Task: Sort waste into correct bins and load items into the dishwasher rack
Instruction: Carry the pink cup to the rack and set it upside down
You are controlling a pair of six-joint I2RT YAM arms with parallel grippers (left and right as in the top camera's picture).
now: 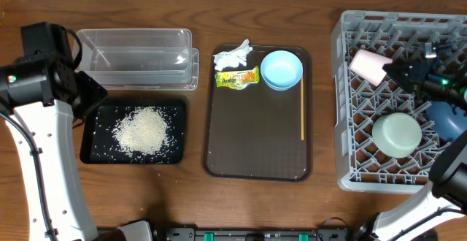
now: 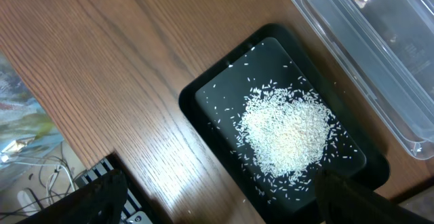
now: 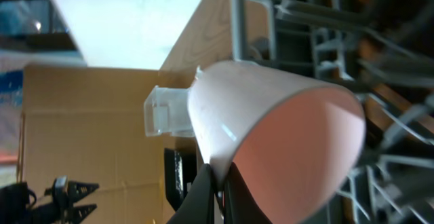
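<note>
My right gripper [image 3: 220, 183] is shut on the rim of the pink cup [image 3: 271, 122], pinching its wall. It holds the cup on its side over the far left part of the dishwasher rack [image 1: 350, 124]. The pink cup [image 1: 368, 66] lies near the rack's back left corner. A mint-green bowl [image 1: 398, 134] and a dark blue bowl [image 1: 446, 120] sit in the rack. Rice [image 1: 144, 130] is piled in the black tray [image 1: 91, 150]. My left gripper [image 2: 224, 207] hangs open above the tray's edge, holding nothing. A tissue [image 1: 233, 55], a wrapper [image 1: 238, 78] and a light blue bowl [image 1: 282, 69] rest on the brown tray [image 1: 255, 139].
The clear tub [image 1: 139, 57] stands behind the black tray. A thin yellow stick [image 1: 302, 109] lies along the brown tray's right side. A few rice grains [image 2: 247, 198] lie on the wood beside the black tray [image 2: 203, 125].
</note>
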